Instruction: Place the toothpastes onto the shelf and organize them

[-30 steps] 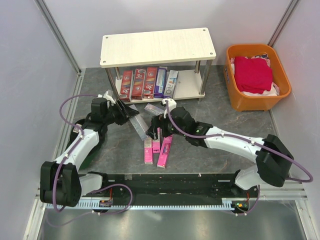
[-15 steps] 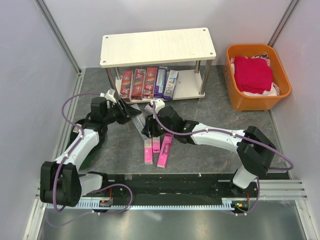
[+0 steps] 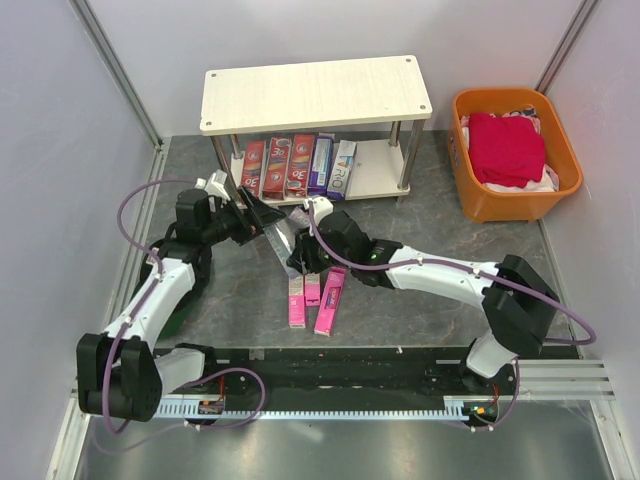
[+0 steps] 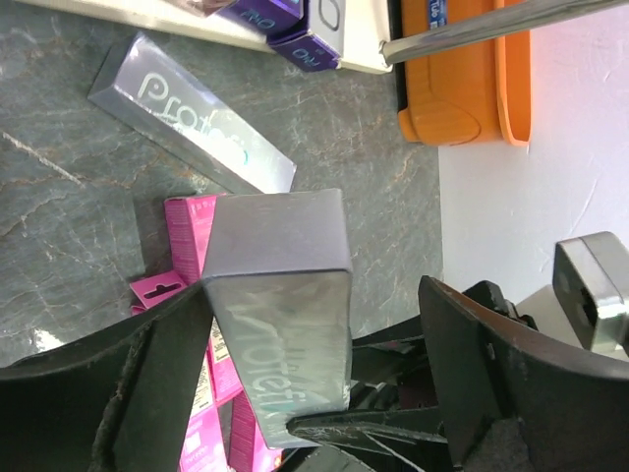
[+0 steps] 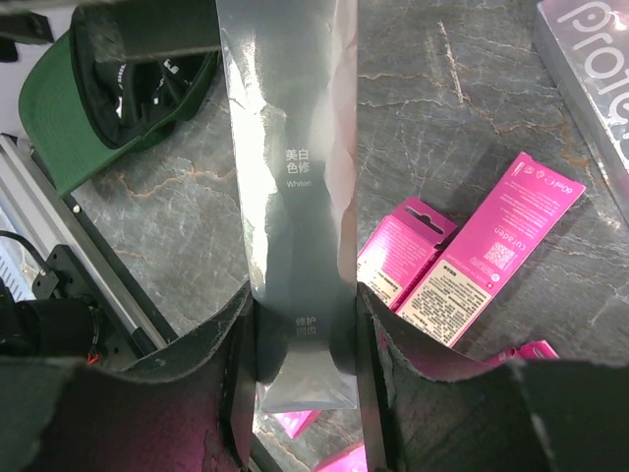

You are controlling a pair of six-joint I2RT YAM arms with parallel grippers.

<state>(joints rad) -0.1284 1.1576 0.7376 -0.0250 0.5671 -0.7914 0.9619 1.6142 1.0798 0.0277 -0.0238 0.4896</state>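
Observation:
A silver-grey toothpaste carton [image 3: 281, 238] hangs above the table between both arms. My right gripper [image 5: 303, 374] is shut on its lower end [image 5: 290, 147], pads on both sides. My left gripper [image 4: 324, 393] is open round the other end [image 4: 280, 324]; the carton rests against one finger with a gap to the other. A second silver toothpaste [image 4: 192, 128] lies on the table. Three pink toothpastes [image 3: 320, 298] lie below the grippers. Red [image 3: 275, 165], purple [image 3: 320, 162] and white [image 3: 342, 167] toothpastes stand on the lower board of the shelf [image 3: 315, 95].
An orange basket [image 3: 515, 150] with red cloth stands at the back right. The shelf's metal legs [image 3: 405, 160] and grey side walls bound the table. A green cap [image 5: 88, 108] sits by the left arm's base.
My right gripper moved in from the pink cartons and shut on the silver carton. My left gripper, which held that carton, has opened.

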